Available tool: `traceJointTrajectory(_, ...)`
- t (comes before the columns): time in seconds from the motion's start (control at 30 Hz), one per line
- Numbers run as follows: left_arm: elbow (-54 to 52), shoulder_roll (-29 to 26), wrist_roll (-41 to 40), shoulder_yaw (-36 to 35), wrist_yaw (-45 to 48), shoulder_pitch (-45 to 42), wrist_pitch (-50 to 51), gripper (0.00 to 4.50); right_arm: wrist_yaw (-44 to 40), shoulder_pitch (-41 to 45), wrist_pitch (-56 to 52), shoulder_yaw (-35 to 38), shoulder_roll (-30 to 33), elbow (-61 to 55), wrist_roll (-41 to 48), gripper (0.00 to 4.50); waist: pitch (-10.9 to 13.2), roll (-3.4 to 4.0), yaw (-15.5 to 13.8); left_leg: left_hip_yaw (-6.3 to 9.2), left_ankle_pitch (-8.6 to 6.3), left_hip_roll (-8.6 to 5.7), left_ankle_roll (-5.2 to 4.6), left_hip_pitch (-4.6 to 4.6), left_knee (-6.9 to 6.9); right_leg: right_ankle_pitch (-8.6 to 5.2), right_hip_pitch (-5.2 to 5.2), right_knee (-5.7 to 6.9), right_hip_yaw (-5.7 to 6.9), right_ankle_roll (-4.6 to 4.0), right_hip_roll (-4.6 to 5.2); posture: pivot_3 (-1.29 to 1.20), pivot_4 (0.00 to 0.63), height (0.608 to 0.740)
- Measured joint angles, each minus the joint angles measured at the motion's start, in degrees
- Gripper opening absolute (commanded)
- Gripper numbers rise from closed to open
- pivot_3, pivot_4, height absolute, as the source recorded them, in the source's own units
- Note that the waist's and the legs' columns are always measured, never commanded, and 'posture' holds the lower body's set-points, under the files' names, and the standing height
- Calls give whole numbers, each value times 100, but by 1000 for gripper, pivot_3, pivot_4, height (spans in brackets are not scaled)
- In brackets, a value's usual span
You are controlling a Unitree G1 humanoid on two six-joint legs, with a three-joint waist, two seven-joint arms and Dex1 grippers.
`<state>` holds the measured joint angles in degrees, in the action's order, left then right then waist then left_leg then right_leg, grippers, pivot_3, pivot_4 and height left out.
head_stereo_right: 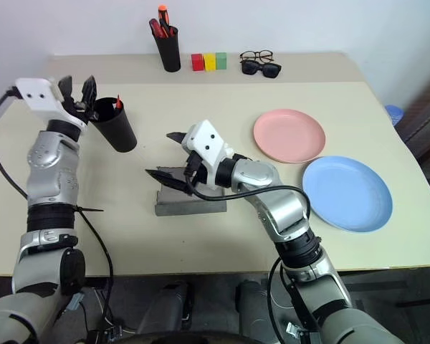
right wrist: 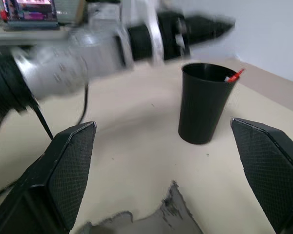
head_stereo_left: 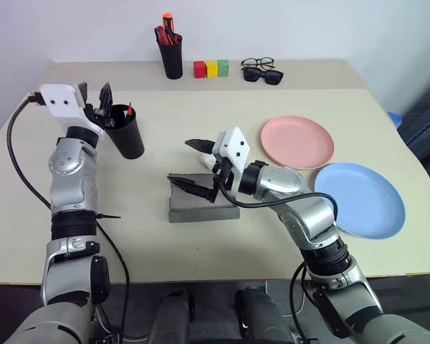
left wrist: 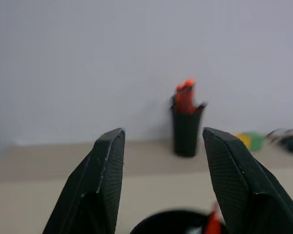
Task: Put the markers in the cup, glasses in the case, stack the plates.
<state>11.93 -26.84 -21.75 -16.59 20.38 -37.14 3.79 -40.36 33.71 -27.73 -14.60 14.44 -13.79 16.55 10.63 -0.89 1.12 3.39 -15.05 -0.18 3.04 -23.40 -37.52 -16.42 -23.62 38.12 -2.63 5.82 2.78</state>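
Open tabletop [head_stereo_left: 150, 244] runs across the lower left of the frame, an easy lane. The case [head_stereo_left: 201, 206] blocks the centre with the right gripper [head_stereo_left: 193, 163] over it, while the plates [head_stereo_left: 298, 141] crowd the right side and the cup [head_stereo_left: 125, 131] guards the upper left.

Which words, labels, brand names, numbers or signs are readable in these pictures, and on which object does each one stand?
None can be read.
The black tapered plastic cup, salmon pink round plate and grey felt case show no print.
Colourful items at the right wrist view's upper corner: too blurred to read.
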Motion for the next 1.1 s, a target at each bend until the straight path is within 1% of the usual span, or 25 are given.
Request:
traceJointTrajectory(0.03, -489, -204, -200, 127, 324, 208, 364, 2842, -47, -2, 3, 68, 155, 3, 2, 4500, 0, 0, 6, -1, 0, 0, 0, 0, 1, 0, 0, 0, -1, 0, 0, 0, 150, 740)
traceJointTrajectory(0.07, -1037, -528, -407, 346, 740, 459, 815, 3103, -97, -6, 3, 204, 363, 14, 2, 4500, 0, 1, 12, -1, 0, 0, 0, 1, 3, 0, 1, -1, -2, 0, 0, 0, 150, 740)
traceJointTrajectory(0.1, -1396, -770, -523, 522, 1048, 636, 1132, 3403, -133, -6, 3, 307, 507, 27, 1, 4500, 0, 2, 13, -1, 0, 0, 0, 4, 5, 0, 2, -1, -2, -1, -1, 0, 150, 740)
traceJointTrajectory(0.13, -1714, -980, -613, 713, 1350, 790, 1457, 3779, -173, -6, 3, 437, 628, 52, 1, 4500, 0, 3, 4, -1, 0, 0, 0, 7, 7, -1, 6, -1, -2, -1, -2, 0, 150, 740)
traceJointTrajectory(0.17, -2015, -1260, -691, 932, 1664, 951, 1822, 4329, -230, -5, 5, 522, 740, 56, 14, 4500, 0, 3, 7, -1, 0, 3, 0, 8, 8, -1, 6, -1, -2, -2, -7, 0, 150, 740)
traceJointTrajectory(0.2, -2281, -1591, -781, 1202, 2013, 1130, 2189, 4442, -340, -6, 2, 576, 889, 48, 72, 4500, 1, 4, 12, -1, 0, 3, 0, 9, 9, -1, 7, -1, -2, -2, -9, 0, 150, 740)
traceJointTrajectory(0.23, -2549, -1897, -823, 1487, 2382, 1306, 2464, 4442, -466, -23, -13, 653, 1097, 38, 128, 4500, 4, 10, 17, -4, 0, 3, -1, 11, 12, -1, 8, -2, -5, -2, -8, 0, 150, 740)
traceJointTrajectory(0.27, -2765, -2079, -840, 1715, 2712, 1459, 2637, 4442, -581, -52, -44, 763, 1316, 35, 182, 4500, 6, 12, 15, -7, 0, 3, -1, 13, 15, -2, 9, -4, -5, -2, -8, 0, 150, 740)
traceJointTrajectory(0.3, -2863, -2145, -839, 1880, 2910, 1512, 2732, 4442, -667, -85, -65, 859, 1447, 26, 201, 4500, 6, 12, 9, -6, 0, 4, -1, 12, 15, -2, 9, -5, -5, -3, -10, 0, 150, 740)
traceJointTrajectory(0.4, -2960, -2219, -695, 2435, 3356, 1430, 2951, 4442, -1123, -419, -110, 921, 2137, -178, 290, 4500, 6, 12, -44, -10, -1, 3, -1, 11, 12, -3, 19, -13, 7, -4, -11, 0, 150, 740)
traceJointTrajectory(0.5, -2874, -2305, -279, 2967, 3717, 1379, 2902, 4442, -1336, -749, -164, 937, 2415, -289, 337, 4500, 7, 12, -9, -16, -1, 3, -2, 12, 13, -3, 18, -12, 2, -4, -13, 0, 150, 740)
traceJointTrajectory(0.57, -2726, -2286, -56, 3232, 3911, 1342, 2841, 4442, -1353, -892, -176, 942, 2470, -357, 343, 4500, 7, 13, 19, -16, -1, 6, -2, 12, 14, -3, 15, -10, 0, -4, -18, 0, 150, 740)
traceJointTrajectory(0.67, -2501, -2170, 142, 3473, 4133, 1162, 2820, 3636, -1280, -938, -178, 942, 2467, -476, 340, 4500, 7, 13, 3, -15, -1, 6, -3, 12, 10, -3, 17, -8, 1, -4, -18, 0, 150, 740)
traceJointTrajectory(0.8, -2039, -2028, 511, 3676, 4368, 976, 2635, 1780, -1117, -1112, -191, 935, 2428, -643, 340, 4500, 7, 13, -19, -16, -1, 5, -4, 9, 6, -3, 18, -11, 1, -4, -15, 0, 150, 740)
traceJointTrajectory(0.87, -1944, -1980, 567, 3686, 4470, 955, 2543, 716, -1058, -1169, -196, 932, 2423, -682, 339, 4500, 7, 13, -20, -15, -1, 5, -4, 9, 5, -3, 18, -10, 1, -4, -15, 0, 150, 740)
traceJointTrajectory(0.9, -1902, -1960, 592, 3688, 4546, 956, 2461, 257, -1042, -1207, -196, 932, 2424, -708, 337, 4500, 7, 13, -20, -15, -1, 5, -4, 9, 5, -3, 18, -10, 1, -4, -15, 0, 150, 740)
traceJointTrajectory(0.93, -1869, -1935, 616, 3687, 4596, 958, 2400, 46, -1032, -1266, -197, 932, 2431, -732, 336, 4500, 7, 13, -21, -15, -1, 6, -4, 9, 5, -3, 18, -10, 2, -4, -15, 0, 150, 740)
traceJointTrajectory(1.1, -1822, -1933, 726, 3634, 4783, 953, 2177, 46, -1010, -1330, -253, 942, 2596, -723, 284, 4500, 7, 13, -21, -13, -1, 5, -4, 8, 2, -3, 18, -9, 1, -4, -14, 0, 150, 740)
